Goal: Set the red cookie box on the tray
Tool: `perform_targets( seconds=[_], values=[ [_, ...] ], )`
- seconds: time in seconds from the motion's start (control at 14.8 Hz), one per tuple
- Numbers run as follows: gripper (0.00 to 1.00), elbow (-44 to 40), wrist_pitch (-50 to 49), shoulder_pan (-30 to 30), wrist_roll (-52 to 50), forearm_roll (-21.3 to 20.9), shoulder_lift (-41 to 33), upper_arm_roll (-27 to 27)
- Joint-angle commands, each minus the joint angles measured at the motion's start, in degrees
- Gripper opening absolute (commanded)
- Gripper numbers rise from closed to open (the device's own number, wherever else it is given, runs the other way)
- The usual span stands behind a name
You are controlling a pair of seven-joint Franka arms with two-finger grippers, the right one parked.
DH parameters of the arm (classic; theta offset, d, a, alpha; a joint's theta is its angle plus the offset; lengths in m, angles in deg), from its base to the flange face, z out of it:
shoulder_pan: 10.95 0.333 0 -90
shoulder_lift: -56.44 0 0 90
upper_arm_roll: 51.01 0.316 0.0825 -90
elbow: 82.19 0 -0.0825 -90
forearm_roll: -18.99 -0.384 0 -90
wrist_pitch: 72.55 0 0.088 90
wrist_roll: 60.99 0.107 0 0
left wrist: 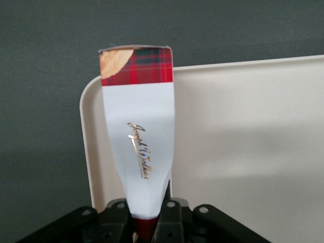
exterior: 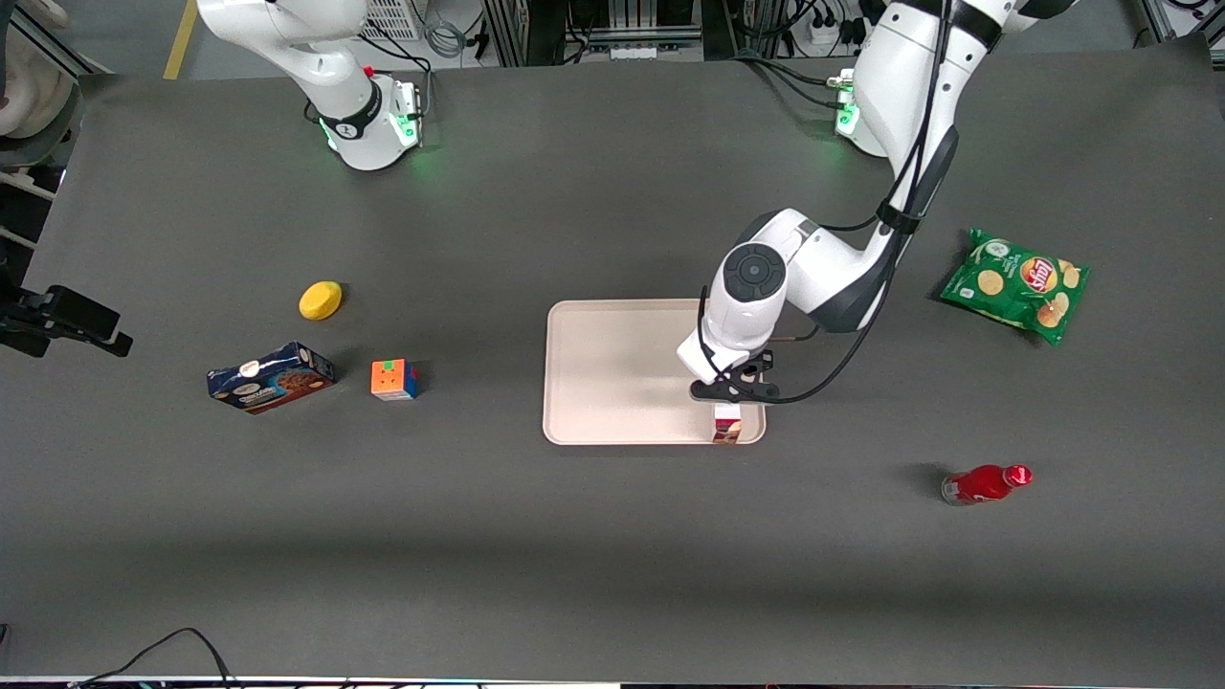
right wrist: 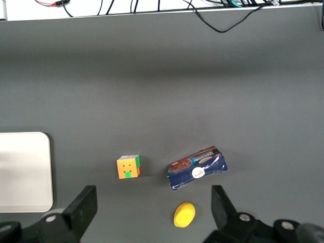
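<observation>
Holding the red cookie box (left wrist: pixel 139 136) flat over the tray (exterior: pixel 612 373) corner nearest the front camera, toward the working arm's end | my gripper (exterior: pixel 732 390) clenched on the box's middle | red bottle (exterior: pixel 986 483) and green chip bag (exterior: pixel 1019 282) lie on the table (exterior: pixel 574 555) toward the working arm's end

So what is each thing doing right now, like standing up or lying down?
Long red plaid cookie box: held over the tray's corner.
Left gripper: above the tray, fingers shut on the box.
Pale cream tray: flat on the table.
Red bottle: lying down.
Dark blue cookie box: lying flat.
Green chip bag: lying flat.
</observation>
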Motion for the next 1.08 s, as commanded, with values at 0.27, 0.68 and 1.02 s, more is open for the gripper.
perform_targets(
  seconds=[0.27,0.68,1.02],
  values=[
    [1.0,0.7,0.9,-0.3,-1.5,-0.4,-0.9,0.3],
    [1.0,-1.2,-2.6,2.6,-0.7,3.6,-7.0,1.2],
    [1.0,-8.4,-14.9,6.7,3.8,4.1,-13.8,4.1]
  ],
)
